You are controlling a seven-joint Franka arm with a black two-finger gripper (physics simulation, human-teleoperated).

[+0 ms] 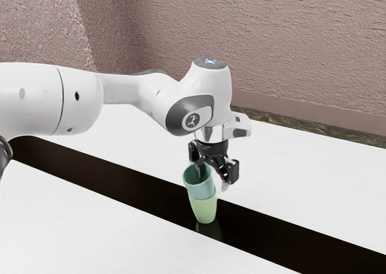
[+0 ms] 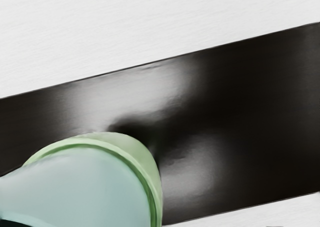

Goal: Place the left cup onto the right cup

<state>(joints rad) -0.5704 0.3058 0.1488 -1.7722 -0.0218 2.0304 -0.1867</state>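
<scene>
On the table's (image 1: 301,177) black strip (image 1: 120,177), teal cup (image 1: 196,178) sits nested upright in green cup (image 1: 205,206), axis vertical, right under gripper (image 1: 214,172), fingers spread w/ nothing held; retreat prob. straight up.

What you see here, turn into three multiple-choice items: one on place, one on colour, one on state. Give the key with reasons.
1. The two cups stand on: A the black strip; B the white tabletop; C a tray.
2. The upper cup is: A red; B teal; C yellow.
3. Relative to the lower cup, the upper cup is: A lying beside it; B nested in it; C hanging clear above it.

Key: 1 A, the lower cup's base rests on the dark band between the white surfaces. 2 B, its wall is blue-green, against the paler green below. 3 B, its body sinks inside the lower cup's rim in both views.
</scene>
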